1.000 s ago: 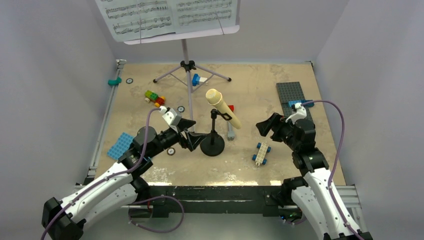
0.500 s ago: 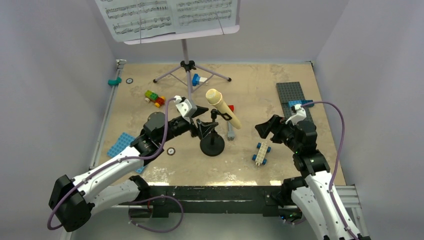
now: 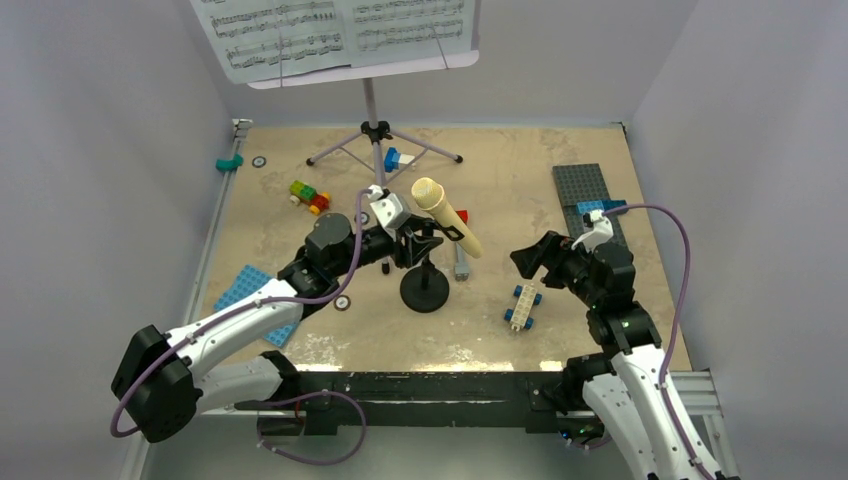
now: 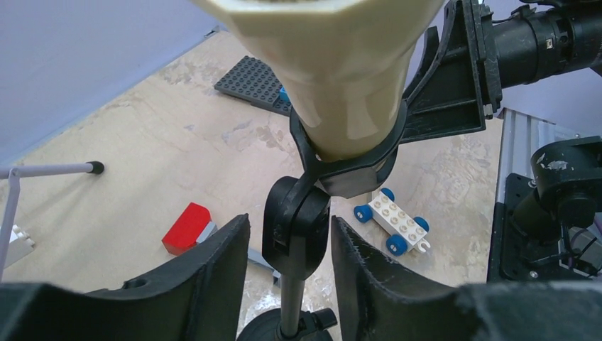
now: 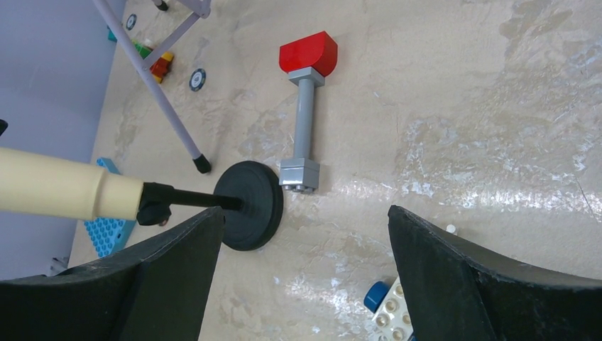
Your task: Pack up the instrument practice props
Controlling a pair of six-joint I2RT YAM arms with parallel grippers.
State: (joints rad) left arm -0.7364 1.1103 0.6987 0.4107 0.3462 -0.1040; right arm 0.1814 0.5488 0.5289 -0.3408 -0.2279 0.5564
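Cream-yellow toy microphone [image 3: 447, 222], clipped on black mic stand [image 3: 424, 292], centre of worktop [image 3: 580, 330]. Left gripper [image 3: 425, 243] moved forward to swivel joint [image 4: 297, 227]; jaws open, straddling it, nothing held. Right gripper [image 3: 527, 255]: jaws wide, empty. Grasp judged imminent.

left hand [image 3: 418, 240] moved forward to mic stand [image 3: 424, 290], now straddling its upper joint
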